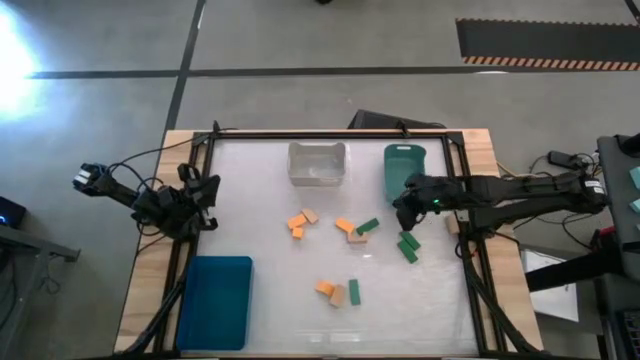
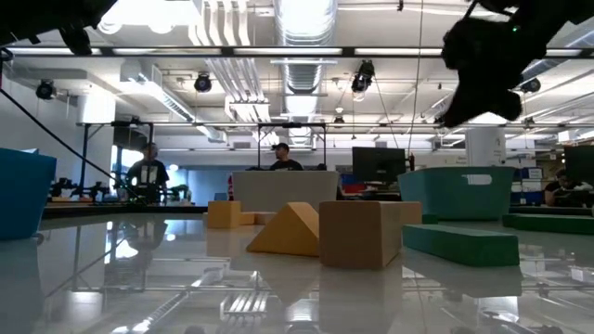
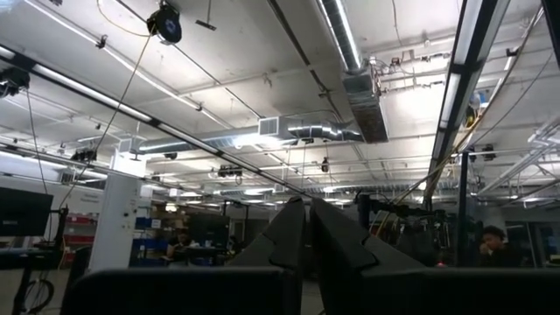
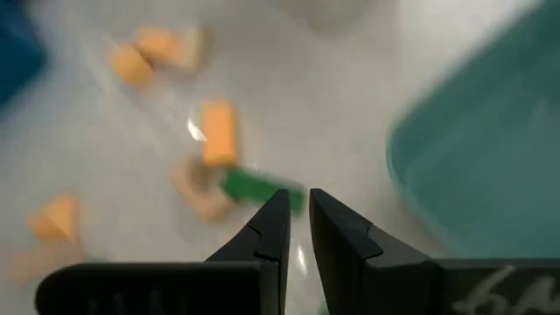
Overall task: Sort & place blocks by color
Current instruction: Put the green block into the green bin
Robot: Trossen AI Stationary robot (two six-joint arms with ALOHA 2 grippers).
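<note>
The right gripper (image 1: 408, 212) hangs just beside the green bin (image 1: 404, 168), fingers narrow and holding nothing; the blocks (image 1: 352, 229) lie scattered on the table (image 1: 270, 210) near that bin, two green bars (image 1: 408, 247) closest; picking seems in hand; next, open and descend; the left gripper (image 1: 207, 190), closed, waits well apart.

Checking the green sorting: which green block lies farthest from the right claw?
The lone green block at the table's near edge, beside an orange and a tan one. The other greens lie close to the right claw, by the green bin.
</note>
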